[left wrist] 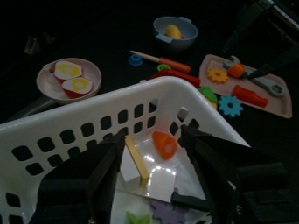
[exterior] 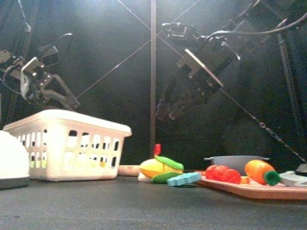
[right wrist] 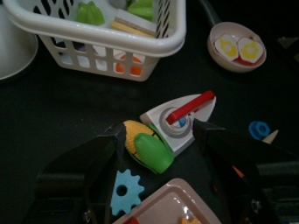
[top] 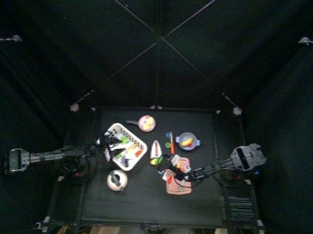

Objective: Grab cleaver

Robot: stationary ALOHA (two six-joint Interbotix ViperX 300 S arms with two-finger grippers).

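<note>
The toy iron, with a white base and a red handle, lies on the black table between the white basket (right wrist: pixel 105 35) and the pink tray (left wrist: pixel 251 83). In the front view its red handle (exterior: pixel 156 149) sticks up behind a yellow-green toy vegetable (exterior: pixel 160 166). My right gripper (right wrist: pixel 163 156) is open and hangs just above the toy iron and that vegetable, touching neither; it also shows in the front view (exterior: pixel 180 94). My left gripper (left wrist: pixel 163 175) is open and empty, hovering over the basket's inside (top: pixel 104 149).
The basket (exterior: pixel 66 144) holds toy food. A plate with egg halves (right wrist: pixel 239 45) and a blue bowl (left wrist: pixel 176 31) lie farther back. The tray (exterior: pixel 258 189) carries toy vegetables. A white rounded object (exterior: pixel 13 162) stands at the front left. A blue gear (right wrist: pixel 126 188) lies near the tray.
</note>
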